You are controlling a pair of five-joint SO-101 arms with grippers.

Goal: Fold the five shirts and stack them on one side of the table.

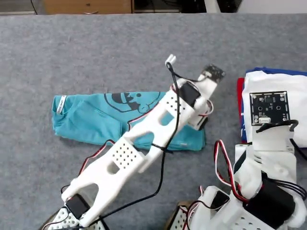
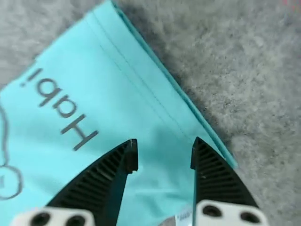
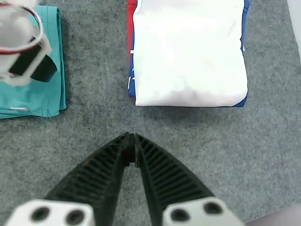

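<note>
The open left gripper [image 2: 163, 151] should pinch both layers at the shirt's [image 2: 94, 94] 3 o'clock hem; the right gripper [image 3: 131, 142] rests closed.

Grey felt tabletop [image 1: 96, 52] (wooden cabinet [image 1: 86, 5] behind)

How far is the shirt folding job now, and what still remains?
Done: a folded stack, white shirt on top, blue and red edges beneath, lies at one side of the grey table. In hand: the teal printed shirt is a long folded strip, with the open left gripper over its corner. Left: finish folding it and stack it. The right gripper is shut and empty.
</note>
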